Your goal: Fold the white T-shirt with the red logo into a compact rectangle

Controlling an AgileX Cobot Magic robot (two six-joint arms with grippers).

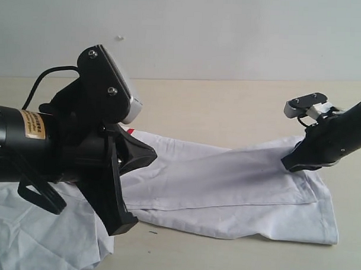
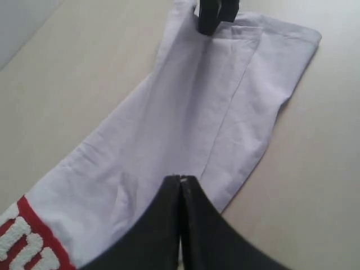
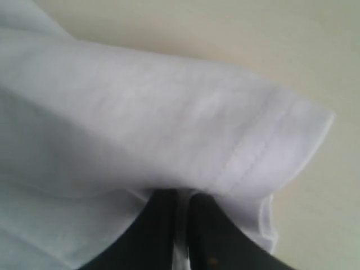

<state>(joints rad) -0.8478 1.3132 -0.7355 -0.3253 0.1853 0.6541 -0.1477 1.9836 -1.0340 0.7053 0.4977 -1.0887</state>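
Wrist angled downward, the left gripper (image 1: 149, 157) pointed in from the left, its jaws pressed fully together above the white T-shirt (image 1: 226, 184) (whether any cloth was nipped between them could not be told). Beside it showed one end of the red logo (image 2: 22, 239). The shirt lay as a long folded band across the beige table (image 1: 229, 107). At the band's right end the right gripper (image 1: 291, 165) slanted down from the right, jaws nearly closed on a pinch of the hemmed edge, with cloth draped over its fingertips (image 3: 163, 214).
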